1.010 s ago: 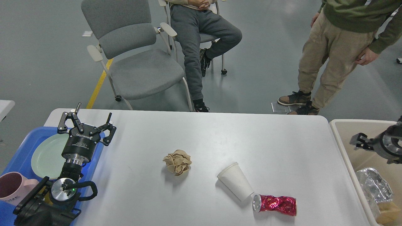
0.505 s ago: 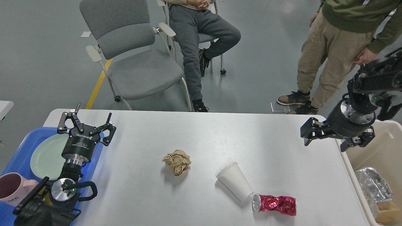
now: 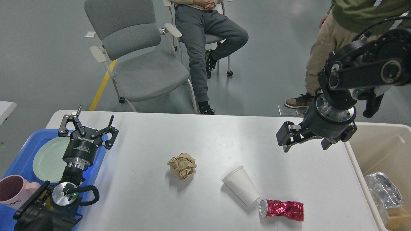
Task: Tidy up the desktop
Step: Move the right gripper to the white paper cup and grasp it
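Observation:
The white desktop [image 3: 224, 141] holds a crumpled ball of brown paper [image 3: 182, 165] near its middle. To the right of that, a white paper cup [image 3: 241, 186] lies on its side, and a crushed red can [image 3: 282, 210] rests near the front edge. My left gripper [image 3: 94, 117] is open and empty at the table's left edge, by the blue tray. My right gripper [image 3: 306, 144] hangs open and empty above the right part of the table, well above and behind the cup and can.
A blue tray [image 3: 25, 142] at the left carries a pale green plate [image 3: 48, 157] and a pink mug [image 3: 13, 192]. A beige bin [image 3: 379, 144] at the right holds crumpled foil [image 3: 383, 189]. Behind the table are a grey chair [image 3: 144, 70] and two people.
My right arm has swung from over the bin up and leftward to above the table's right part. The left arm and the items on the table have not moved.

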